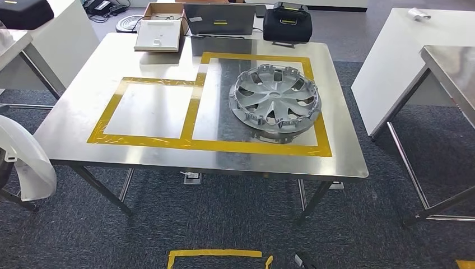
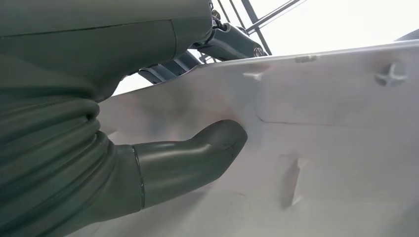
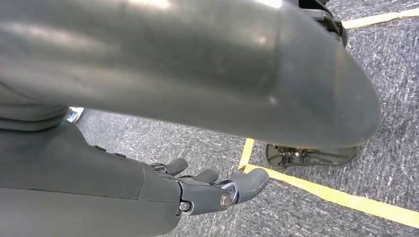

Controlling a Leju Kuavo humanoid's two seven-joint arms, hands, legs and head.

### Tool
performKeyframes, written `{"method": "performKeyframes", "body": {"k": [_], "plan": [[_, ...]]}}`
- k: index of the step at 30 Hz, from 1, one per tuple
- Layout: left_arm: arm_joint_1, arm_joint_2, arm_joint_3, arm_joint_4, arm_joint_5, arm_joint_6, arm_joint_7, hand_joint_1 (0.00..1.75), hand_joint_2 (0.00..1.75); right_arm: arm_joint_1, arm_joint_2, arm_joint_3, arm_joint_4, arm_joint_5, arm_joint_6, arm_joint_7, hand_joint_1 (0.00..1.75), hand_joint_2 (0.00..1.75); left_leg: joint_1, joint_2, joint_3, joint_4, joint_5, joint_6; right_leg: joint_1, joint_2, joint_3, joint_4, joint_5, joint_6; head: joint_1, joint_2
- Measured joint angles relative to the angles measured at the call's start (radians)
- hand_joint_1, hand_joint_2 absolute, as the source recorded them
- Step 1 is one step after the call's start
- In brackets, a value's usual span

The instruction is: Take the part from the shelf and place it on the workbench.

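At the far left edge of the head view a white part [image 1: 25, 159] hangs curved beside the bench [image 1: 73, 117], level with its near-left corner and off its top; in the left wrist view the left hand [image 2: 148, 168] holds this part [image 2: 321, 148], thumb pressed flat on the pale inner face, other fingers hidden behind it. On the steel bench, yellow tape [image 1: 190, 115] marks two joined boxes — the smaller, left one bare; the larger, right one holds a silver hubcap [image 1: 275, 101], lying flat near its right side. Beyond the tape, at the far edge, sit a white tray [image 1: 158, 35], a laptop [image 1: 219, 19] and a black case [image 1: 287, 23]. The right hand [image 3: 207, 190] hangs over grey carpet [image 3: 385, 148] crossed by yellow floor tape [image 3: 346, 197]; its fingers are loosely apart, holding nothing.
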Motion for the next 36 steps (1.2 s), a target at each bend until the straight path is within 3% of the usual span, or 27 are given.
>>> {"method": "performKeyframes", "body": {"k": [2,4,7,8,9,10,12,14,17,19,22,24,25,26,27,29,31,33,35,36], "plan": [[-0.001,-0.002,0.0,0.0,0.0,0.0,0.0,1.75,1.75,0.0,0.0,-0.001,0.0,-0.001,0.0,0.0,0.0,0.0,0.001,0.002,0.002,-0.004,0.001,0.007,-0.002,0.001,0.0,0.001,-0.002,0.008,0.0,0.0],[-0.003,-0.004,0.0,0.0,0.0,0.0,0.0,1.75,1.75,0.0,0.0,-0.001,0.0,-0.001,0.0,-0.001,0.0,0.0,0.006,0.006,0.007,-0.012,0.005,0.014,-0.001,0.0,-0.014,0.036,-0.025,0.014,0.002,0.0],[-0.005,-0.007,0.0,0.0,0.0,0.0,0.0,1.75,1.75,0.0,0.0,-0.001,0.0,-0.001,0.0,-0.001,0.0,0.0,0.007,0.016,0.009,-0.015,0.007,0.019,-0.003,-0.002,-0.103,0.215,-0.112,0.018,0.006,0.0],[-0.005,-0.009,0.0,0.001,0.0,0.0,0.0,1.75,1.75,0.001,0.0,-0.001,0.0,-0.001,0.0,-0.001,0.0,0.0,0.007,0.02,0.008,-0.015,0.006,0.018,-0.004,-0.003,-0.131,0.267,-0.127,0.018,0.006,0.0],[-0.004,-0.011,0.0,0.002,0.0,0.0,0.0,1.75,1.75,0.002,0.0,-0.002,0.0,0.0,0.0,-0.001,0.0,0.0,0.008,0.023,0.009,-0.014,0.005,0.017,-0.004,-0.003,-0.144,0.286,-0.123,0.018,0.006,0.0],[-0.004,-0.012,0.0,0.003,0.0,0.0,0.0,1.75,1.75,0.002,0.0,-0.002,0.0,0.0,0.0,0.0,0.0,0.0,0.008,0.027,0.009,-0.013,0.004,0.015,-0.005,-0.005,-0.138,0.267,-0.101,0.017,0.006,0.0],[-0.004,-0.014,0.0,0.003,0.0,0.0,-0.002,1.75,1.75,0.001,0.0,-0.002,0.0,0.0,-0.001,0.0,0.0,0.0,0.01,0.035,0.011,-0.008,-0.001,0.008,-0.005,-0.02,-0.079,0.137,-0.034,0.014,0.007,0.0],[-0.004,-0.014,0.0,0.003,0.0,0.0,-0.004,1.75,1.75,0.0,0.001,-0.002,0.0,0.0,-0.001,0.001,0.0,0.0,0.008,0.04,0.011,-0.002,-0.006,-0.005,-0.002,-0.033,-0.033,0.038,0.001,0.006,0.007,0.0],[-0.004,-0.016,0.0,0.002,0.0,0.0,-0.006,1.75,1.75,0.0,0.001,-0.002,0.0,0.0,-0.001,0.004,0.0,0.0,0.008,0.047,0.014,-0.006,-0.007,-0.028,0.002,-0.023,-0.029,0.021,0.006,-0.013,0.006,0.0],[-0.004,-0.017,0.0,0.002,0.0,0.0,-0.006,1.75,1.75,0.0,0.001,-0.002,0.0,0.0,-0.002,0.004,0.0,0.0,0.012,0.037,0.006,0.016,-0.025,-0.04,0.0,-0.016,-0.025,0.014,0.011,-0.027,0.005,0.0],[-0.001,-0.017,0.002,0.004,0.0,0.0,-0.007,1.75,1.75,-0.002,0.001,-0.002,0.0,-0.001,-0.005,0.005,0.0,0.0,0.014,0.014,-0.069,0.183,-0.112,-0.051,-0.001,-0.002,-0.023,0.012,0.012,-0.039,0.003,0.0],[0.006,-0.018,0.002,0.007,0.0,0.0,-0.007,1.75,1.75,-0.001,0.001,-0.002,0.0,-0.001,-0.005,0.007,0.0,0.0,0.014,0.011,-0.114,0.271,-0.134,-0.053,0.001,0.01,-0.022,0.013,0.011,-0.04,0.004,0.0],[0.008,-0.018,0.002,0.007,0.0,0.0,-0.007,1.75,1.75,-0.001,0.001,-0.002,0.0,-0.001,-0.005,0.007,0.0,0.0,0.014,0.011,-0.113,0.266,-0.119,-0.052,0.001,0.017,-0.022,0.015,0.01,-0.04,0.004,0.0],[0.009,-0.018,0.003,0.008,0.0,0.0,-0.008,1.75,1.75,-0.001,0.001,-0.002,0.0,-0.001,-0.005,0.008,0.0,0.0,0.015,0.008,-0.093,0.22,-0.086,-0.049,0.001,0.025,-0.021,0.017,0.009,-0.04,0.004,0.0],[0.009,-0.018,0.004,0.008,0.0,0.0,-0.008,1.75,1.75,-0.001,0.001,-0.002,0.0,-0.001,-0.005,0.008,0.0,0.0,0.015,0.0,-0.06,0.15,-0.049,-0.046,0.001,0.032,-0.02,0.018,0.008,-0.038,0.003,0.0],[0.007,-0.018,0.007,0.008,0.0,0.0,-0.009,1.75,1.75,-0.002,0.001,-0.002,0.0,-0.001,-0.005,0.008,0.0,0.0,0.014,-0.021,-0.001,0.031,-0.009,-0.04,0.002,0.046,-0.021,0.021,0.005,-0.031,0.004,0.0],[0.005,-0.018,0.009,0.008,-0.002,-0.002,-0.008,1.75,1.75,-0.001,0.001,-0.002,0.0,-0.001,-0.004,0.009,0.0,0.0,0.012,-0.029,0.016,-0.002,-0.01,-0.033,0.002,0.058,-0.026,0.021,0.007,-0.02,0.004,0.0],[0.002,-0.018,0.01,0.008,-0.003,-0.006,-0.008,1.75,1.75,0.001,0.001,-0.003,0.0,-0.001,-0.004,0.01,0.0,0.0,0.014,-0.019,0.017,-0.008,-0.007,-0.022,0.001,0.062,-0.028,0.021,0.006,-0.009,0.004,0.0],[-0.004,-0.019,0.01,0.008,-0.004,-0.01,-0.007,1.75,1.75,0.001,0.001,-0.003,0.0,-0.001,-0.004,0.01,0.0,0.0,0.018,-0.005,0.021,-0.016,-0.004,-0.01,0.004,0.039,-0.048,0.064,-0.023,0.0,0.007,0.0],[-0.006,-0.019,0.01,0.008,-0.004,-0.011,-0.007,1.75,1.75,0.0,0.001,-0.003,0.0,-0.001,-0.004,0.009,0.0,0.0,0.019,0.003,0.022,-0.017,-0.004,-0.005,0.004,0.022,-0.073,0.117,-0.051,0.003,0.009,0.0]]}}
